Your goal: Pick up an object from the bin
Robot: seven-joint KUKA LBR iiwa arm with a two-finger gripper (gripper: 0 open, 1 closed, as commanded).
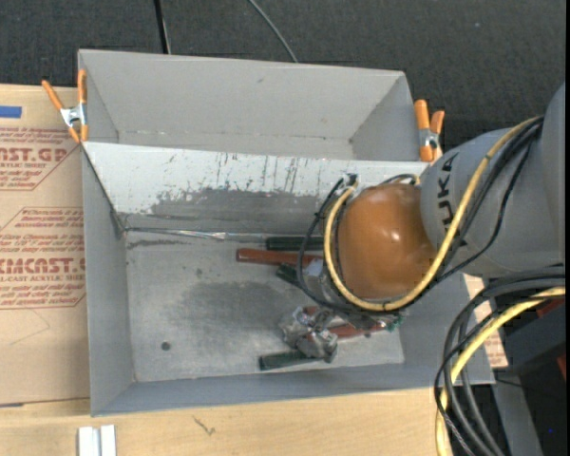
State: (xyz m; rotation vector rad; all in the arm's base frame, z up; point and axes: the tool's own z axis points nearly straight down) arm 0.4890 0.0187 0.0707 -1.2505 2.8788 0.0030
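Note:
My gripper [310, 336] comes out from under the arm's orange dome and reaches down to the bin floor near the front right. Just in front of it lies a dark green marker [283, 359], flat and roughly parallel to the front wall. Behind it, toward the back wall, a reddish-brown pen [262, 255] lies flat with a dark green pen [291, 243] beside it. A short dark green thing [290, 275] lies between those pens and the gripper. Whether the gripper touches anything is hidden.
The arm with its orange dome and yellow cables covers the bin's right part. The left half of the bin floor is bare scuffed metal. The sloped back wall rises behind the pens.

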